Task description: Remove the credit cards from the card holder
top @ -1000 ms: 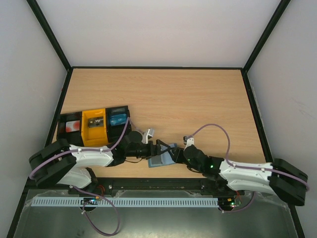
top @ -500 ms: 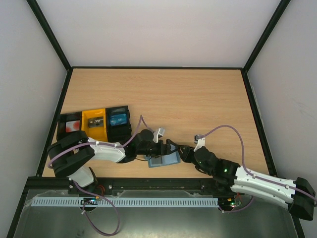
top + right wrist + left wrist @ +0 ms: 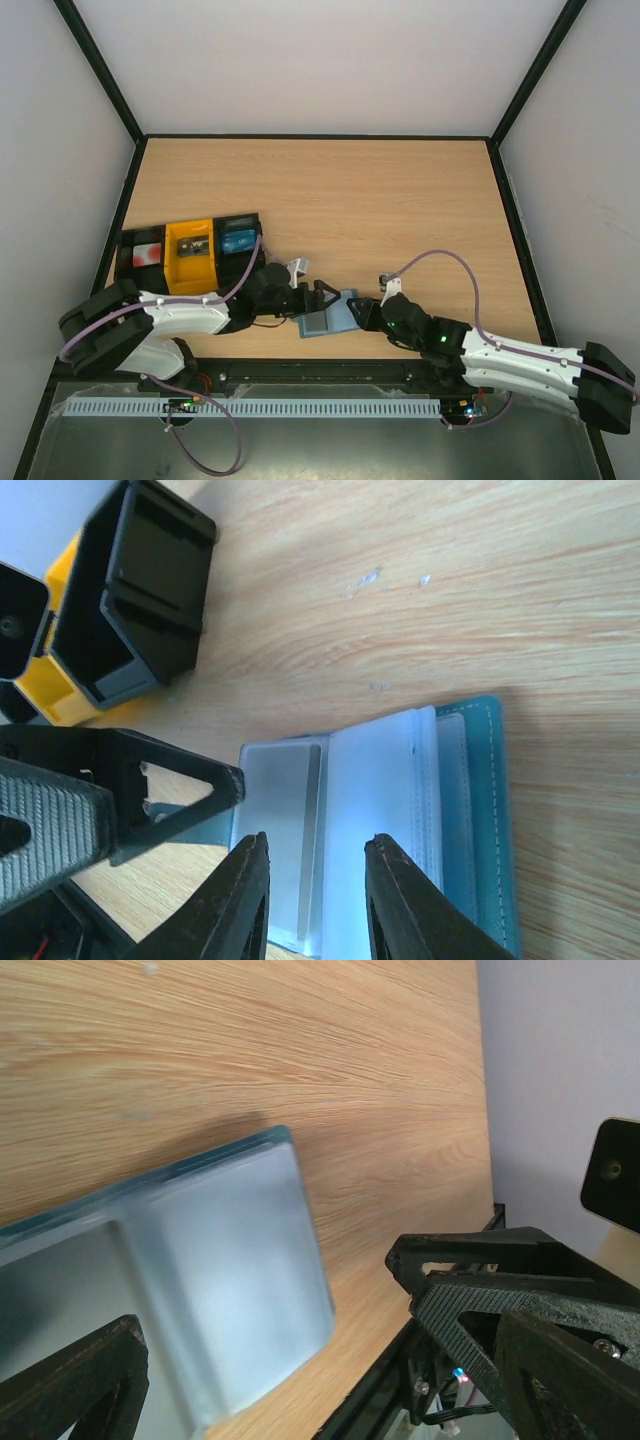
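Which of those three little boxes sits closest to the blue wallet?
The black box holding something blue, at the row's right end beside the yellow one.

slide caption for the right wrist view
Right gripper open over the unfolded card holder, black and yellow trays behind.

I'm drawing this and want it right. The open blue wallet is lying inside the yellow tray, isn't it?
Not quite. The open blue wallet lies on the wooden table, off to the right of the yellow tray, not inside it. The top external view shows this.
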You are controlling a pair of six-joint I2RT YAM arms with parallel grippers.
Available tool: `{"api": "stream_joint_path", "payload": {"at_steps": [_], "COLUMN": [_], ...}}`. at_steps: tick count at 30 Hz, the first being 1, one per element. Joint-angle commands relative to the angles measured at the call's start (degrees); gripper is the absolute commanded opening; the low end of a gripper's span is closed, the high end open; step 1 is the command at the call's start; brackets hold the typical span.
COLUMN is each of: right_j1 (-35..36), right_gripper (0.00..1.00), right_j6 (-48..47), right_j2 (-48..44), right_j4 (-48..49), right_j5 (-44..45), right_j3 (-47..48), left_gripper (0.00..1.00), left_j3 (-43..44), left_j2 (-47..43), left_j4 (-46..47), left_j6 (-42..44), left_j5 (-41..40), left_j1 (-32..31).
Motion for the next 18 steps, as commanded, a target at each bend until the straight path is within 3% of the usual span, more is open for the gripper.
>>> {"api": "stream_joint_path", "payload": {"at_steps": [1, 9, 18], "right_j1": [0.3, 0.3, 0.7], "right_gripper": [0.27, 0.27, 0.24], "right_j6": [-0.3, -0.3, -0.7], "right_j2": [5.6, 16.2, 25.6], "right_j4": [5.9, 11.9, 16.7], "right_j5": [-3.3, -8.5, -10.4], "right_j3": [2.5, 5.2, 7.4], "left_gripper": [0.95, 0.96, 0.96], "left_j3": [-3.2, -10.4, -12.7], "left_j2": [-3.9, -7.9, -9.6], "left_j4": [-4.1, -0.2, 0.1], "left_j6": [1.0, -1.8, -1.9], "left_j5": [-1.6, -0.5, -0.8], "left_j1": [1.5, 2.9, 4.0]}}
